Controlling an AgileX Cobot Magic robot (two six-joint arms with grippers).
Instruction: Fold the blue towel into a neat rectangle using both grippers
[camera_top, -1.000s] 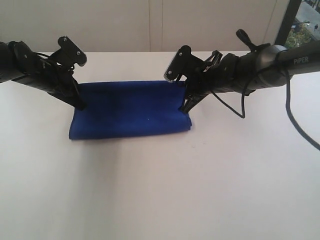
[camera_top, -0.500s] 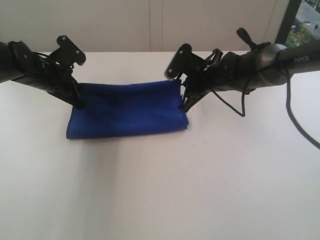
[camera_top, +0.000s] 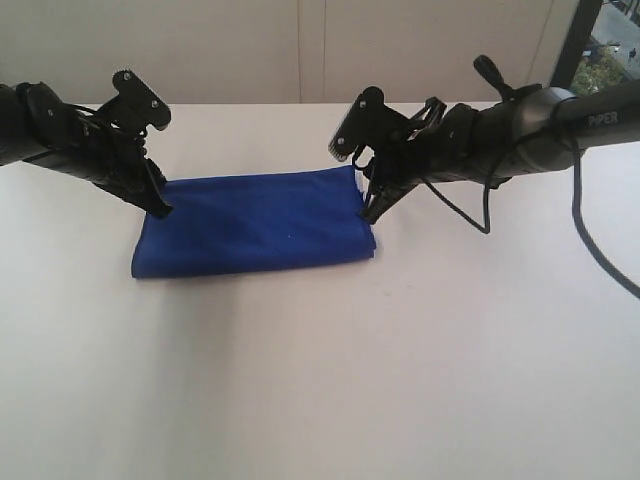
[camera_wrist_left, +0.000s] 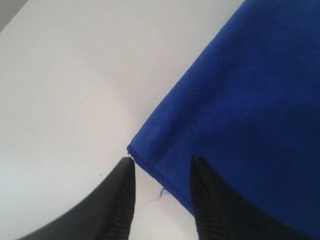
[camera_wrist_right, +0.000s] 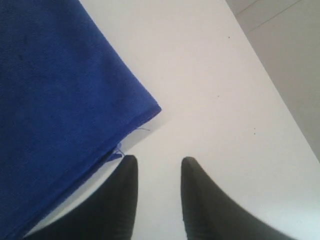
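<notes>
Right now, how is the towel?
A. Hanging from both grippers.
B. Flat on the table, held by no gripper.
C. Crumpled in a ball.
B: the towel lies flat on the table, and the left gripper and right gripper both stand open, pinching no cloth.

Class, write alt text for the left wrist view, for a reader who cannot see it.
The corner of a blue towel lies flat on a white table, seen between the tips of two black fingers that stand apart.
</notes>
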